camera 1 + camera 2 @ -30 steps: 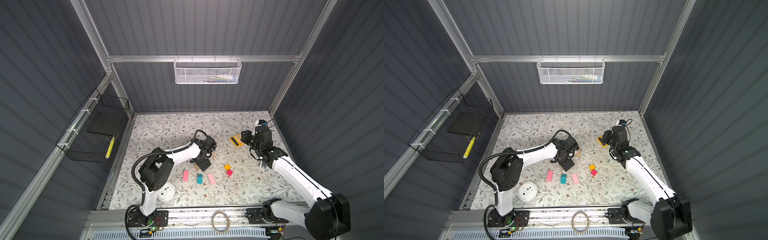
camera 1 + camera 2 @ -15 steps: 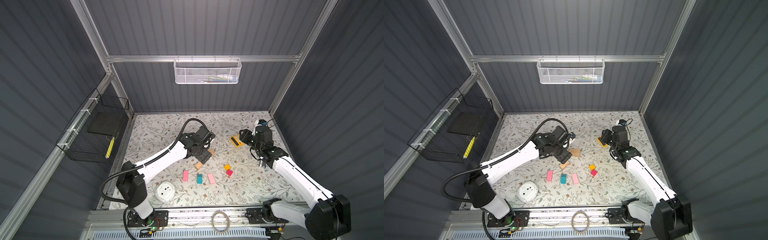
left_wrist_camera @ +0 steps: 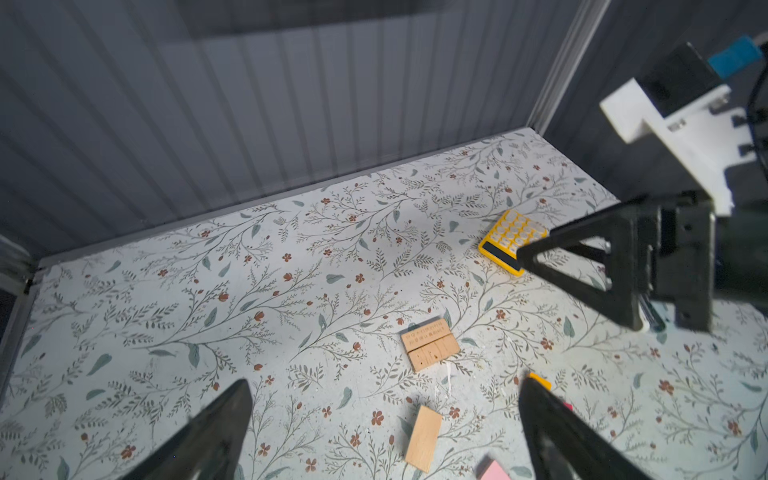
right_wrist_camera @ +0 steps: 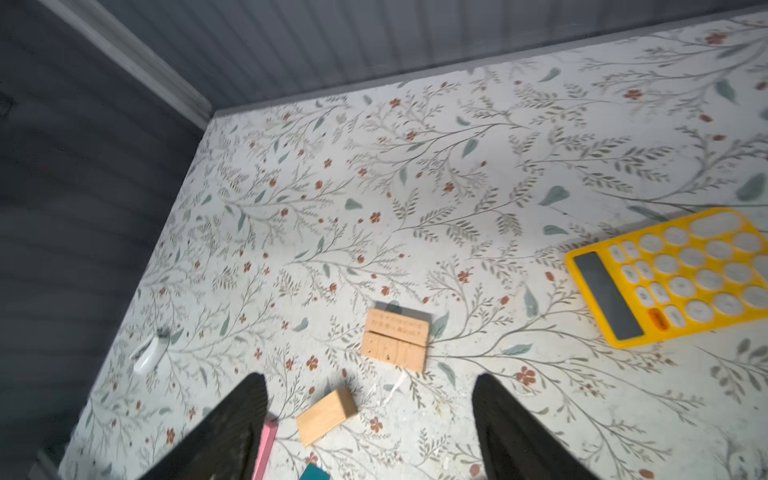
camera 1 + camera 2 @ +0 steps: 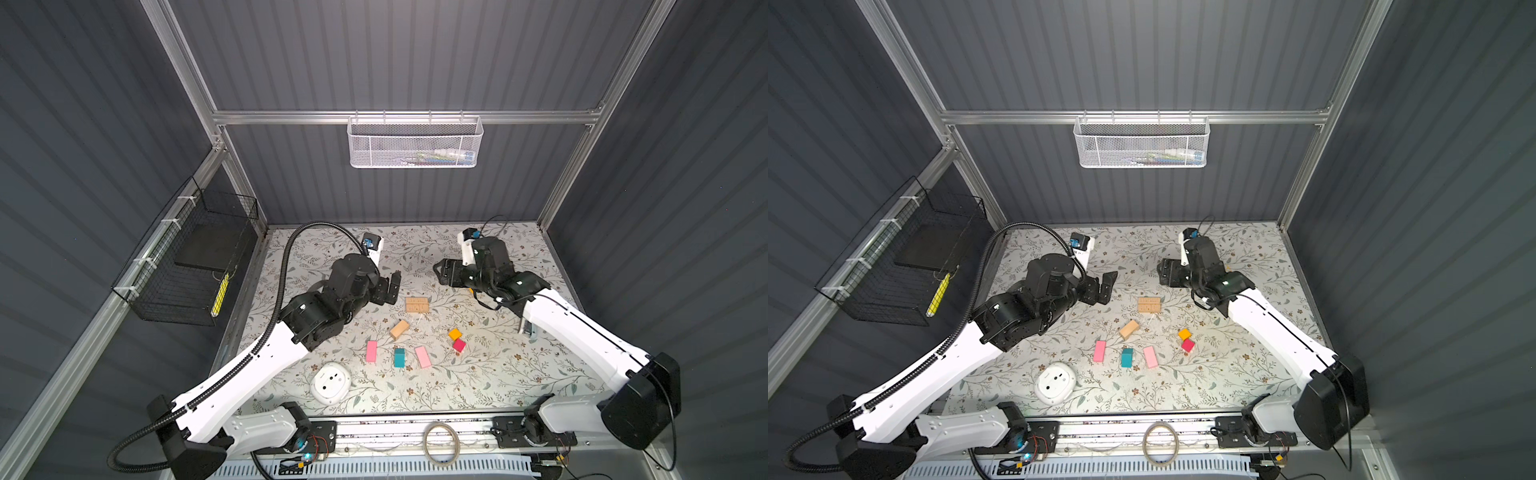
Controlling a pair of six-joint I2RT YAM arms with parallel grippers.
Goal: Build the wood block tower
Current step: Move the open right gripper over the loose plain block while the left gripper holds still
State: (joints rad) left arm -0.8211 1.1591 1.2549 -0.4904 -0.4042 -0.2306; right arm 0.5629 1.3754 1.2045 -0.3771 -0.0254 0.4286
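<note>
No tower shows; the wood blocks lie loose on the floral mat. Two tan bars point(image 5: 417, 304) point(image 5: 1149, 304) point(image 3: 430, 348) point(image 4: 395, 338) lie side by side, touching. A third tan bar point(image 5: 399, 329) point(image 3: 424, 432) point(image 4: 326, 415) lies askew nearer the front. Closer still are a pink slab point(image 5: 371, 351), a teal block point(image 5: 399, 357), another pink slab point(image 5: 423, 357), an orange cube point(image 5: 455, 334) and a red cube point(image 5: 459, 345). My left gripper point(image 5: 392, 286) point(image 3: 384, 386) hangs open and empty left of the paired bars. My right gripper point(image 5: 440, 272) point(image 4: 370, 380) hangs open and empty behind them, to the right.
A yellow calculator point(image 4: 673, 278) point(image 3: 511, 241) lies at the back right, mostly under the right gripper in both top views. A white round device point(image 5: 331, 382) sits at the front left. A black wire basket point(image 5: 187, 266) hangs on the left wall.
My left arm has drawn up and back to the left, off the tan bars, and its jaws have spread wider. The right gripper has opened from nearly shut while staying near the calculator.
</note>
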